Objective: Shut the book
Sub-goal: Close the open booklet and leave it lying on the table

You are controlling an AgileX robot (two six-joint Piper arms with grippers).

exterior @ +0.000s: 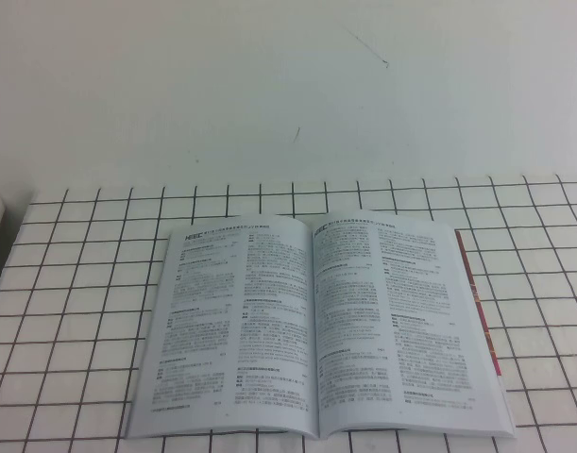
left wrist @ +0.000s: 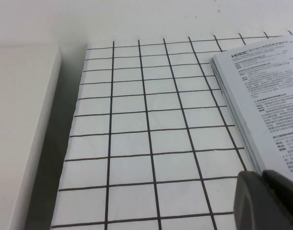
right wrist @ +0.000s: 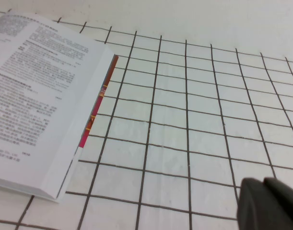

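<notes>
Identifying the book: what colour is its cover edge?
Cover edge: red with yellow, best in right wrist view. Left gripper and right gripper flank the book.

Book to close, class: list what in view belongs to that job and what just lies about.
Job: open book; left end effector, by its left edge; right end effector, right of it.
Lying about: gridded cloth; white slab.

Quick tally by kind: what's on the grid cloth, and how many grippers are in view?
Book, lying open: 1
Grid cloth: 1
Grippers: 2 (left gripper near the book's left edge; right gripper over the cloth, apart from the book's right edge)
Total: 4
</notes>
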